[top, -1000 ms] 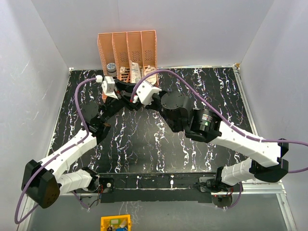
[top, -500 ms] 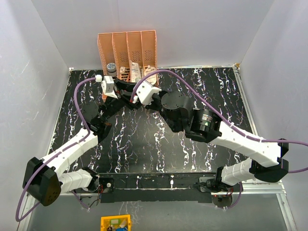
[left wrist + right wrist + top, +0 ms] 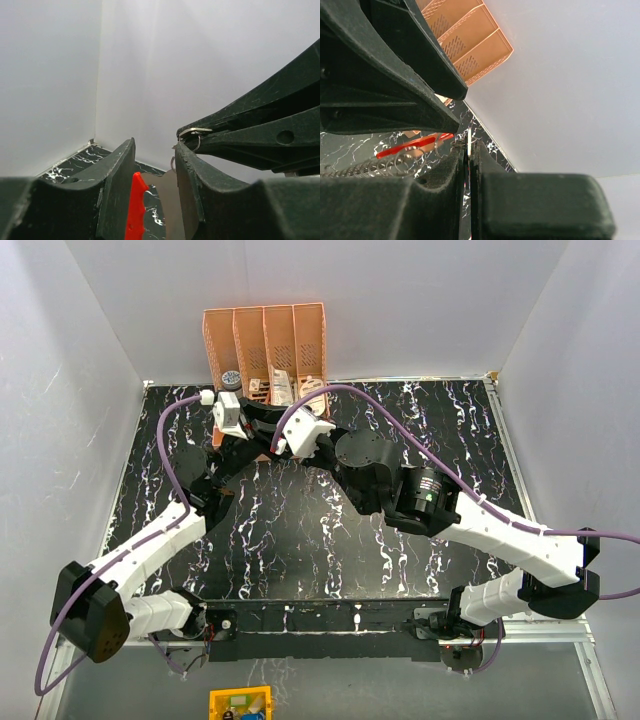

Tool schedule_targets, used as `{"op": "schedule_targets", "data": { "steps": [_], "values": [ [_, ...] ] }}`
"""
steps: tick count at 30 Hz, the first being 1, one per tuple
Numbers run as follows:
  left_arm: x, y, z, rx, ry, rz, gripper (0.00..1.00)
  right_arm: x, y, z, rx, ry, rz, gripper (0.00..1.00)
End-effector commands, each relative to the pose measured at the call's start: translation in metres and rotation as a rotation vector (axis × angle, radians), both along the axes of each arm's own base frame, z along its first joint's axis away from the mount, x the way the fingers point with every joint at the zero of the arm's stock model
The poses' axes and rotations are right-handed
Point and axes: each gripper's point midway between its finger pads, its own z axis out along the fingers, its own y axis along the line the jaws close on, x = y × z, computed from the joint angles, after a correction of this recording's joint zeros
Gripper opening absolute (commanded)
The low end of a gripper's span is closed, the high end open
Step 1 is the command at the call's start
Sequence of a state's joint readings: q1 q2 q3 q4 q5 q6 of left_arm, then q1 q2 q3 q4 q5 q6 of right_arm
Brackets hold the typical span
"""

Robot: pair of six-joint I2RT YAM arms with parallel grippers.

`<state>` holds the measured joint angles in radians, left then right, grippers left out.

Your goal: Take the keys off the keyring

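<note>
Both arms met at the far side of the black marbled bench (image 3: pixel 300 540), just in front of the orange file organizer (image 3: pixel 265 345), with their tips all but touching. The keys (image 3: pixel 162 200) sat up off the bench, right there between the two tools.

On the left wrist camera, the left end effector (image 3: pixel 154 150) was closing around the bunch. The bright red part (image 3: pixel 135 207) lay against one finger and a flat silvery piece stood near the other, with some of the bench showing between them. Across from it, the dark fingers (image 3: pixel 260 132) of the other arm came in from the right, a bit of silver metal showing at their tip. A small wire ring (image 3: pixel 196 143) hung just below that tip.

On the right wrist camera, the right end effector (image 3: pixel 468 147) was pressed closed on a thin silvery blade of the bunch, seen edge-on. Its pads were nearly together with only that sliver between them. The red part showed again beside it, under the left tool's fingers (image 3: pixel 395 75), and a coiled metal spring (image 3: pixel 365 169) ran off to the left, near the red part. From the top camera the bunch itself was too hidden by the tools to make out.
</note>
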<state>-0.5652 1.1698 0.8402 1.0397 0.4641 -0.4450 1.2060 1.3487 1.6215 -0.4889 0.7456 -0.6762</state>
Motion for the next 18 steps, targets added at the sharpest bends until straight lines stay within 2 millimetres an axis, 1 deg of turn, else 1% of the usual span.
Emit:
{"op": "schedule_targets", "data": {
  "steps": [1, 6, 13, 18],
  "values": [
    [-0.009, 0.000, 0.016, -0.010, -0.064, -0.020, 0.35, -0.002, -0.009, 0.033, 0.119, -0.051, -0.010, 0.00],
    [-0.006, 0.002, 0.008, 0.006, -0.049, 0.005, 0.34, -0.002, -0.008, 0.034, 0.119, -0.053, -0.011, 0.00],
    [-0.011, 0.008, 0.007, -0.004, -0.072, 0.023, 0.36, -0.002, -0.007, 0.034, 0.116, -0.055, -0.010, 0.00],
    [-0.010, 0.005, 0.006, -0.001, -0.066, 0.007, 0.36, -0.001, -0.007, 0.033, 0.114, -0.053, -0.010, 0.00]
  ]
}}
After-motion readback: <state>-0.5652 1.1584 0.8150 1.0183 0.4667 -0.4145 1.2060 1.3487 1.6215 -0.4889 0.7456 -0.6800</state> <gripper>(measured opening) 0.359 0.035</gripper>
